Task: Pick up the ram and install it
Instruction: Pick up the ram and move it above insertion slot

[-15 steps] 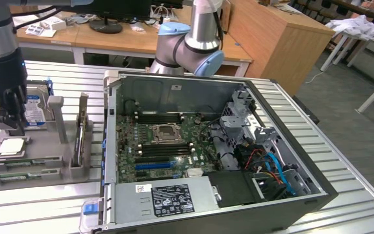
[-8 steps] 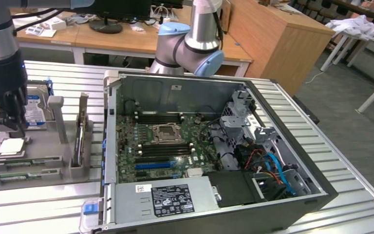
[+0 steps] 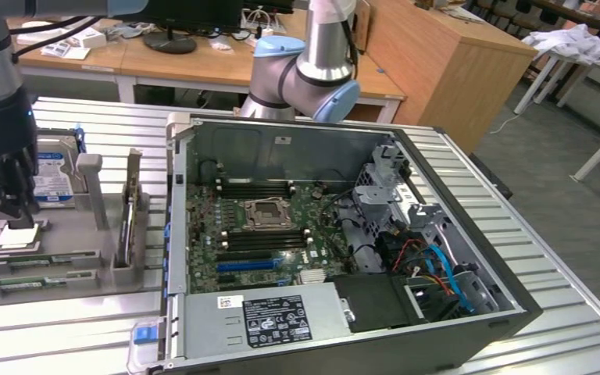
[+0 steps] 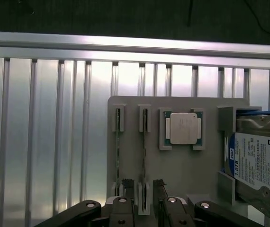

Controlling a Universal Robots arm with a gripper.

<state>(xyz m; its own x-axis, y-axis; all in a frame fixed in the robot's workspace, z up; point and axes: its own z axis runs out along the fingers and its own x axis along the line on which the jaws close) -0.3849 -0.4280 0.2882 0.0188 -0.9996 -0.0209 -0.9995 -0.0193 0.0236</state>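
Ram (image 4: 144, 146) — a thin green stick, edge-on in its grey tray (image 4: 187, 168) — stands below the parted pincer (image 4: 143, 184).

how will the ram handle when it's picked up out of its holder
Probably stiff and light: the ram is a thin board standing on edge in the grey holder. Likely fragile, so the open jaws above it should close gently. Seated only in end slots, it may tilt if lifted unevenly.
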